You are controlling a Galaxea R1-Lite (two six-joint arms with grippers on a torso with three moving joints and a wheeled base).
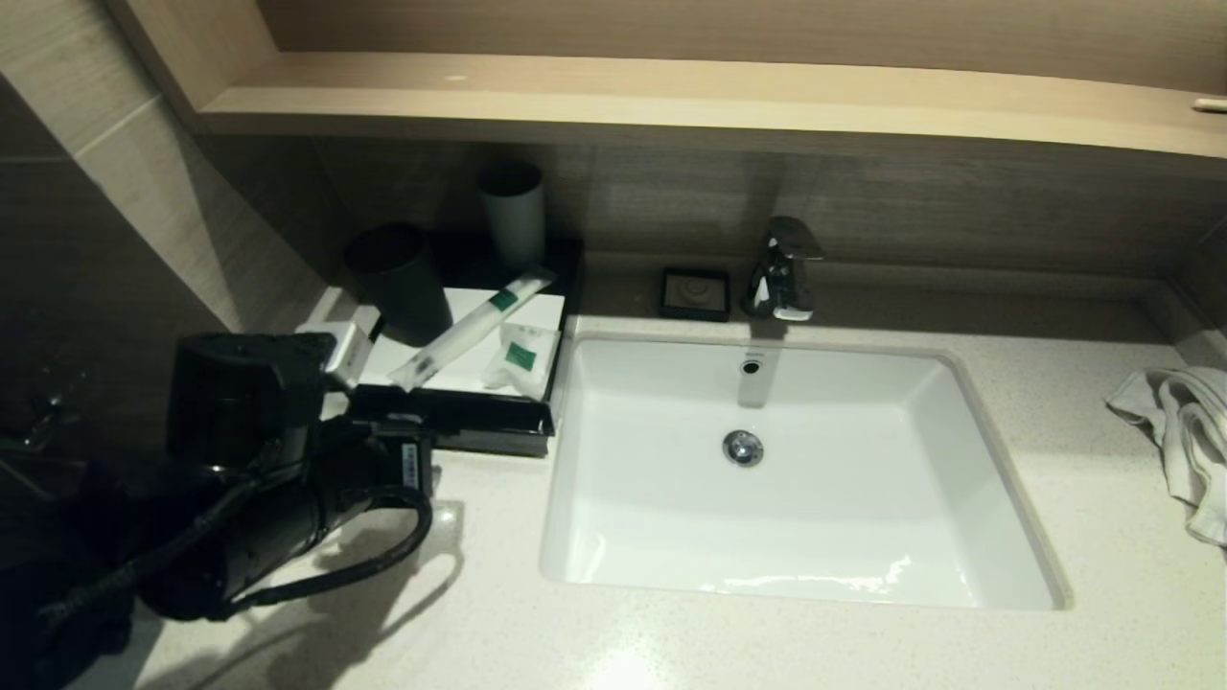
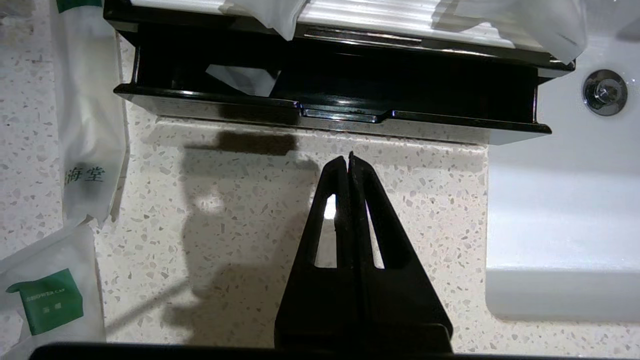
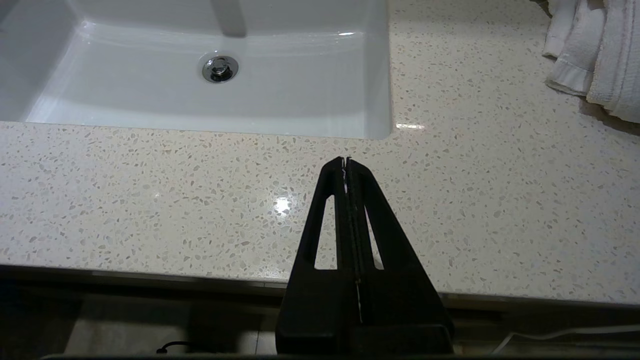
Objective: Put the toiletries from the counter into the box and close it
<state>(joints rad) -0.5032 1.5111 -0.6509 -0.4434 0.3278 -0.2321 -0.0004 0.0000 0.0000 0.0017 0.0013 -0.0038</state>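
Note:
The black box (image 1: 479, 422) with a white top panel stands on the counter (image 1: 594, 642) left of the sink. Its drawer front (image 2: 330, 112) is pulled out a little; a white sachet (image 2: 245, 80) shows inside. A long sachet (image 1: 474, 326) and a squarish sachet (image 1: 522, 356) lie on the box top. On the counter beside the box lie a long sachet (image 2: 87, 115) and a squarish sachet with a green label (image 2: 47, 300). My left gripper (image 2: 348, 159) is shut and empty, just in front of the drawer. My right gripper (image 3: 345, 161) is shut and empty over the counter's front edge.
A dark cup (image 1: 398, 283) stands on the box and a pale cup (image 1: 513, 211) behind it. A black soap dish (image 1: 695, 292) and the faucet (image 1: 781, 268) sit behind the white sink (image 1: 997, 498). A white towel (image 1: 1179, 431) lies at the far right.

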